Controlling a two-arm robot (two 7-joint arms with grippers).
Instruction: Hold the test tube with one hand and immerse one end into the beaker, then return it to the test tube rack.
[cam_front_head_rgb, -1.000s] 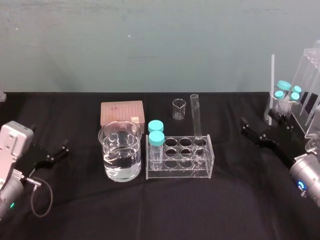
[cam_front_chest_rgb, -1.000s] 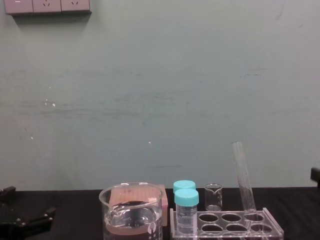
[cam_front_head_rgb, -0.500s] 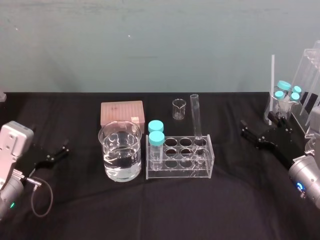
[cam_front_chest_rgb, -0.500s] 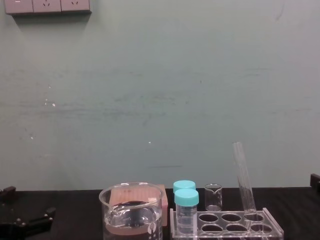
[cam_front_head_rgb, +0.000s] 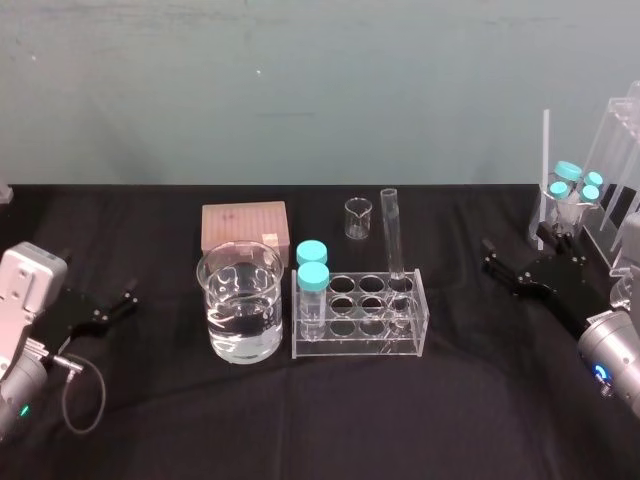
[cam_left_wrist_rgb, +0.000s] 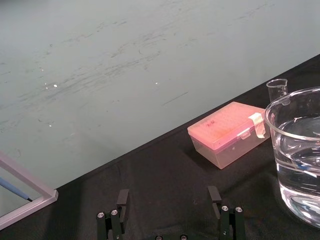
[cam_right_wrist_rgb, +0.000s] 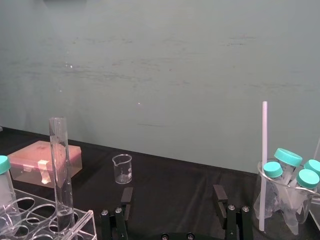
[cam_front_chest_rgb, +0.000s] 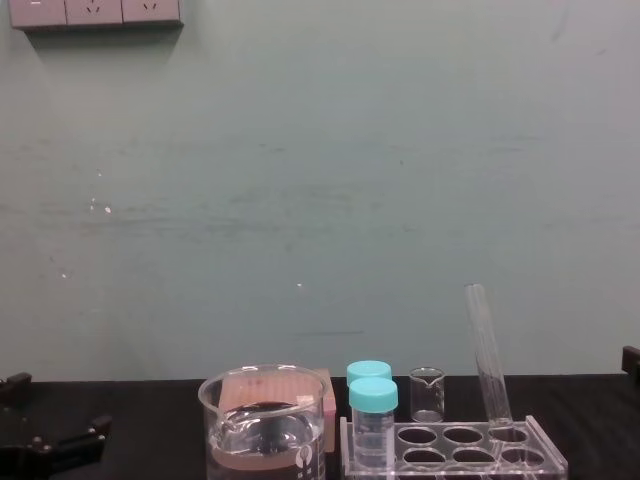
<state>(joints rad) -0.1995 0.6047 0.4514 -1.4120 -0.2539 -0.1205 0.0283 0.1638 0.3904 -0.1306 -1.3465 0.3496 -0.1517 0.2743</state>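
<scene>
Right pincer (cam_front_head_rgb: 492, 260), released, faces the long clear glass test tube (cam_front_head_rgb: 392, 235) to its left, standing graspable in the clear acrylic rack (cam_front_head_rgb: 360, 346); left pincer (cam_front_head_rgb: 124, 300) idles released.

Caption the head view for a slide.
Test tube in rack beside beaker; left gripper and right gripper open at sides.

The cloth (cam_front_head_rgb: 300, 420) is plain black and the wall (cam_front_head_rgb: 300, 80) a scuffed pale green, with the beaker (cam_front_head_rgb: 240, 300), the test tube (cam_front_head_rgb: 392, 235) and the test tube rack (cam_front_head_rgb: 360, 345) all colourless and clear. A pink box (cam_front_head_rgb: 244, 226) sits at twelve o'clock from the beaker, the vials (cam_front_head_rgb: 312, 280) at the rack's nine o'clock end wear turquoise caps (so do the far vials (cam_front_head_rgb: 575, 185) out at two o'clock), and the left gripper (cam_left_wrist_rgb: 168, 195) and right gripper (cam_right_wrist_rgb: 173, 191) are black.
</scene>
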